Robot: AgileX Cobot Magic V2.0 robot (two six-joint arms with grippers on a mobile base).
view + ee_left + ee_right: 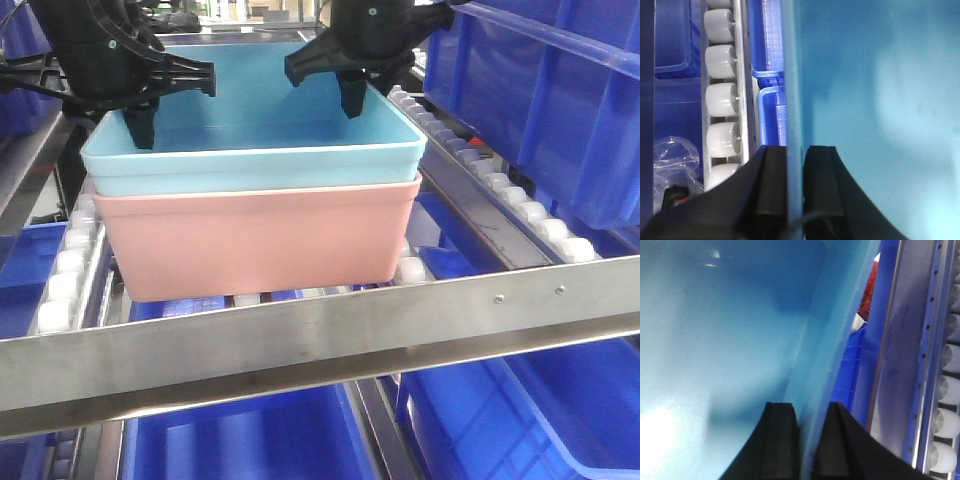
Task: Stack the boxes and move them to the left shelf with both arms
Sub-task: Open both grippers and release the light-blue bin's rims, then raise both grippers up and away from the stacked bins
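The sky-blue bin (250, 135) sits nested in the salmon-pink bin (260, 240), and the stack stands between the shelf's roller rows, just behind the flat steel front rail (300, 340). My left gripper (140, 125) is shut on the blue bin's left wall; the wrist view shows my left gripper (795, 170) with a finger on each side of that wall (792, 75). My right gripper (352, 98) is shut on the right wall; my right gripper (811, 430) straddles that rim (835, 340). I cannot tell whether the pink bin rests on the rollers.
White rollers line the left side (65, 275) and the right side (470, 160); they also show in the left wrist view (720, 100) and the right wrist view (947, 390). Large dark blue crates stand at the right (560, 100) and below the shelf (250, 440).
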